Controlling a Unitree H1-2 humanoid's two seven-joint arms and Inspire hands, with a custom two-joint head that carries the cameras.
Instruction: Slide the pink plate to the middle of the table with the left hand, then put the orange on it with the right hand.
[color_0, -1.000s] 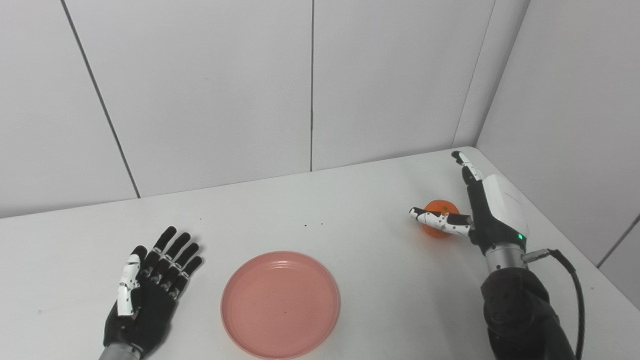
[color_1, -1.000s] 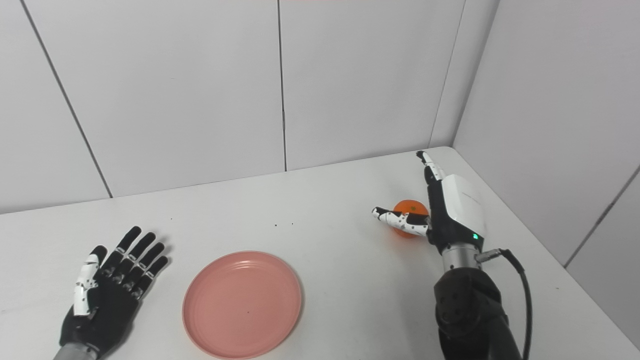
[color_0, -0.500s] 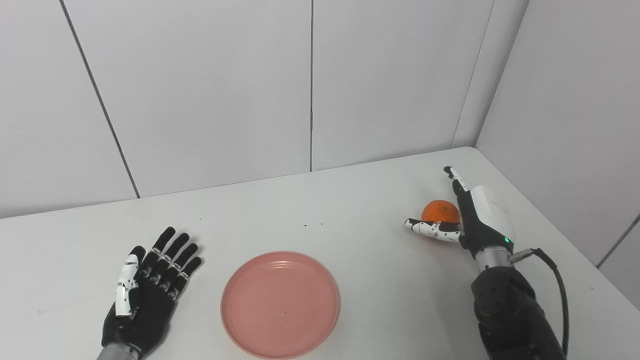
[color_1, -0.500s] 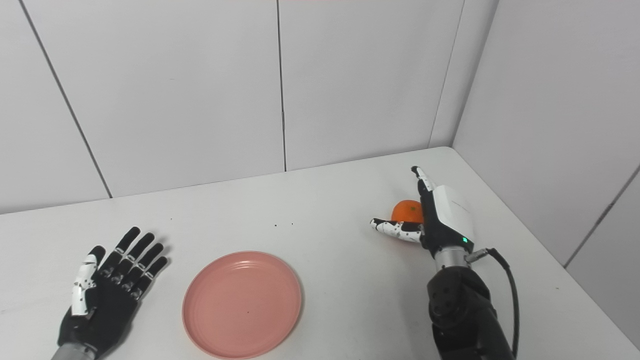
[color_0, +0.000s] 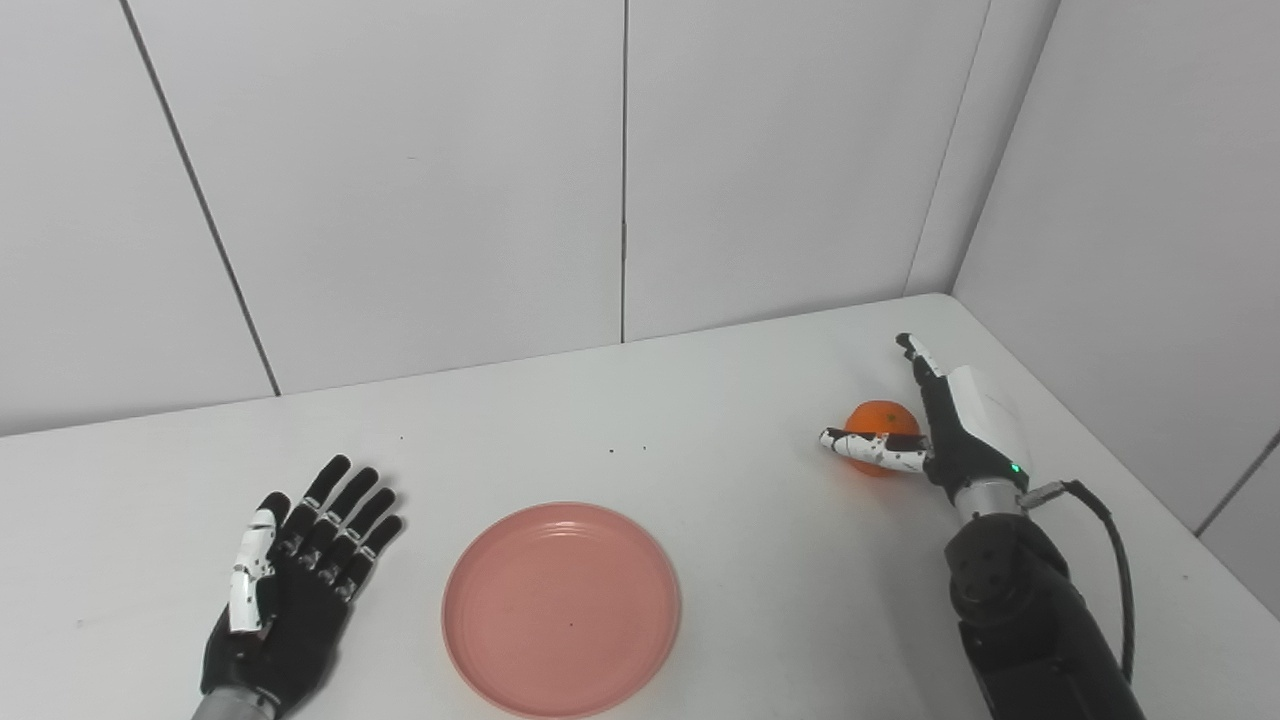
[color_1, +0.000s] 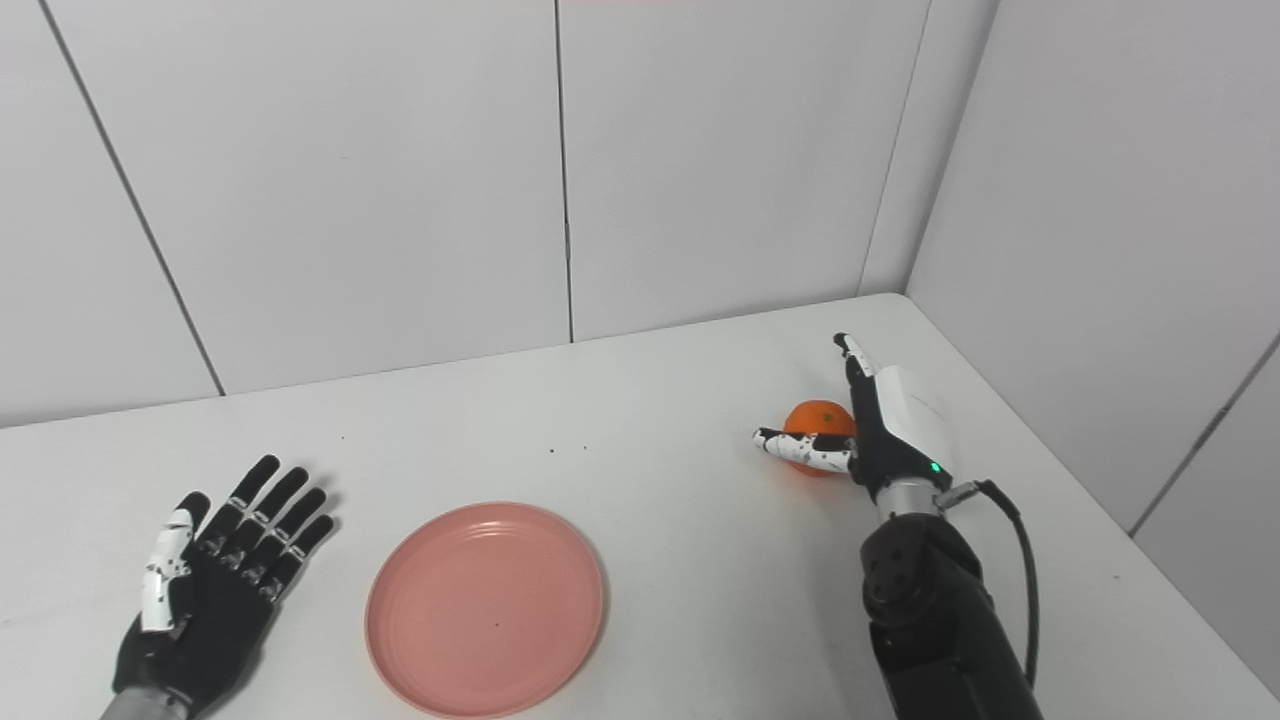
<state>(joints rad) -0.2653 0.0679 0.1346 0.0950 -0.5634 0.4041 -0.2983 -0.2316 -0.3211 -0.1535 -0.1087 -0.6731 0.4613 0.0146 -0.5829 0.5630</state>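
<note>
Now the right hand (color_0: 940, 440) is reaching around the orange (color_0: 880, 424) with fingers spread, not squeezing yet. Next it needs to close, lift, and carry it left to the pink plate (color_0: 561, 608); the left hand (color_0: 290, 585) is lying flat and empty on the tabletop (color_0: 700, 420).

We see no readable text, labels, brands or numbers in either view; nothing is printed on any surface that we can make out.
</note>
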